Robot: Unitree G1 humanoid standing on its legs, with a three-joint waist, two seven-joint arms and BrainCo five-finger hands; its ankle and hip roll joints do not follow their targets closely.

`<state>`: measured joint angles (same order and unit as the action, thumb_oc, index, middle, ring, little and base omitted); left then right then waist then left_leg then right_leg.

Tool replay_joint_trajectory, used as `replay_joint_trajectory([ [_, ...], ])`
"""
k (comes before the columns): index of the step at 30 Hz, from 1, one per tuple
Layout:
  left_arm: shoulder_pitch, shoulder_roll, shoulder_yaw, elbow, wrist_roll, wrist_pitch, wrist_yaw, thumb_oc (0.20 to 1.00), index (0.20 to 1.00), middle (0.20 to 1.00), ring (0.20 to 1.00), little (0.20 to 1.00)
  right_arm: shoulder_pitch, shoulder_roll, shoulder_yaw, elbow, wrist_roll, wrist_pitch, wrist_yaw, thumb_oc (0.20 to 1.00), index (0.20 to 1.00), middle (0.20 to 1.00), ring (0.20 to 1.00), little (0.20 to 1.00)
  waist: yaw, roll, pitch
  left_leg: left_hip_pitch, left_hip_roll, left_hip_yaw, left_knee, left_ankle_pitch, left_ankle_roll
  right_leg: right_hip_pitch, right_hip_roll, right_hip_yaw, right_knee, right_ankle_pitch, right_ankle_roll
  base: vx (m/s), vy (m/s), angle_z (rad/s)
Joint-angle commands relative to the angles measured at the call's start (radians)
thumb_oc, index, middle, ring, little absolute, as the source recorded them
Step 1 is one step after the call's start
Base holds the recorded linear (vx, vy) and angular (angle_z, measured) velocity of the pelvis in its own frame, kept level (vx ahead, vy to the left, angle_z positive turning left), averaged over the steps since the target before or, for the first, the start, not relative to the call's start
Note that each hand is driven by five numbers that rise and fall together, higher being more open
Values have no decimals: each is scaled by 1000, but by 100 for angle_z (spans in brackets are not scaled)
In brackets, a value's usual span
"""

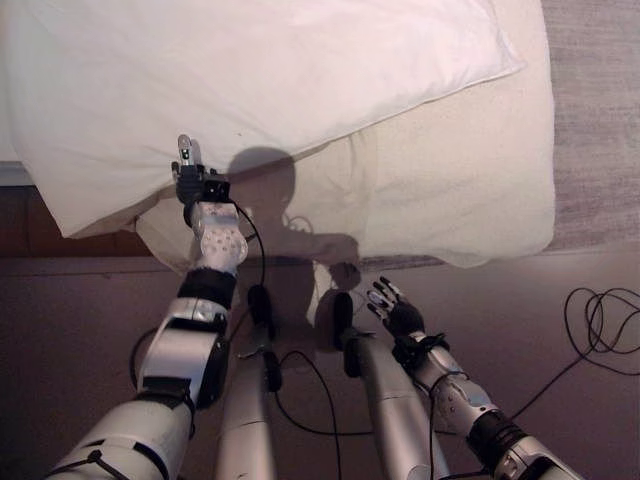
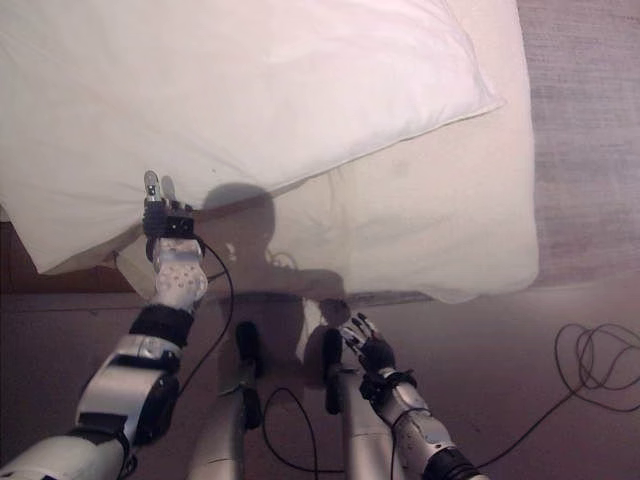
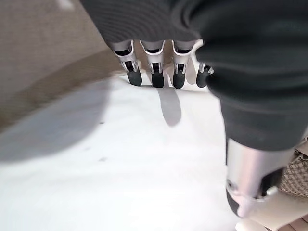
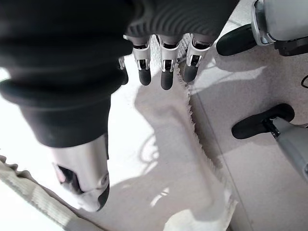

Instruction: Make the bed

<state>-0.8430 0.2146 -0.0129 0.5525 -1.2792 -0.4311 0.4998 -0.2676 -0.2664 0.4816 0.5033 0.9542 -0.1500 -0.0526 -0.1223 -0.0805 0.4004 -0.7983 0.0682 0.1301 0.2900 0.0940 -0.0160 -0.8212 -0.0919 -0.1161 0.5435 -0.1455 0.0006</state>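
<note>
A: Where's the left hand?
B: Out at the near left of the bed, over the near edge of the pillow. In its wrist view the fingers run straight, tips down by the white cloth, thumb apart, nothing pinched. I judge it's placed there to push or slide the pillow, not to lift it.

A: And the pillow itself?
B: It lies skewed, one corner hanging past the left side of the bed, the other pointing far right. It rests on a cream blanket that spills over the near edge onto the floor.

A: The right hand?
B: Low and near, off the bed, fingers spread and holding nothing. Its wrist view shows a fringed hem of the blanket just beneath. Probably waiting, or lined up to take that hem.

A: Room to move?
B: Plenty to the right, where the blanket is bare. On the left the pillow already overhangs, so a push that way risks tipping it off. Towards far right seems the safer direction.
</note>
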Motion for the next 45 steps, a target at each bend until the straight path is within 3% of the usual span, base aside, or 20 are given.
replay_joint_trajectory([
  [1, 33, -33, -39, -108, 50, -39, -27, 1000, 1000, 1000, 1000, 1000, 43, -22, -11, -91, -12, -15, -4, 1000, 1000, 1000, 1000, 1000, -4, 49, 8, 17, -28, -5, 109, -156, 8, 40, -1, -4, -155, 142, 104, 2, -10, 6],
  [6, 94, -41, -49, -159, 42, -31, -8, 1000, 1000, 1000, 1000, 1000, 32, -27, -20, -107, -11, -13, -11, 1000, 1000, 1000, 1000, 1000, 8, 56, 27, 25, -35, -9, 102, -150, 11, 47, -3, -8, -158, 144, 103, -5, -10, 3],
  [17, 106, -48, -17, -74, -8, -10, -1, 1000, 1000, 1000, 1000, 1000, 28, -35, -12, -107, -11, -6, 2, 1000, 1000, 1000, 1000, 1000, 6, 58, 31, 22, -29, -5, 110, -156, 11, 39, -1, -3, -144, 137, 99, 0, 0, 0],
  [32, -156, 102, 29, 265, -52, 66, -60, 1000, 1000, 1000, 1000, 1000, 29, -56, 43, -64, -24, 9, 39, 1000, 1000, 1000, 1000, 1000, -41, 39, 3, 4, -10, 14, 127, -171, 3, 14, 6, 18, -137, 142, 101, 2, 9, -4],
  [45, -286, 151, -24, 324, -13, 71, -65, 1000, 1000, 1000, 1000, 1000, 68, -73, 49, -66, -32, 14, 40, 1000, 1000, 1000, 1000, 1000, -62, 34, -14, -28, -7, 18, 139, -174, 2, -17, 5, 24, -129, 149, 106, 0, 1, 0],
])
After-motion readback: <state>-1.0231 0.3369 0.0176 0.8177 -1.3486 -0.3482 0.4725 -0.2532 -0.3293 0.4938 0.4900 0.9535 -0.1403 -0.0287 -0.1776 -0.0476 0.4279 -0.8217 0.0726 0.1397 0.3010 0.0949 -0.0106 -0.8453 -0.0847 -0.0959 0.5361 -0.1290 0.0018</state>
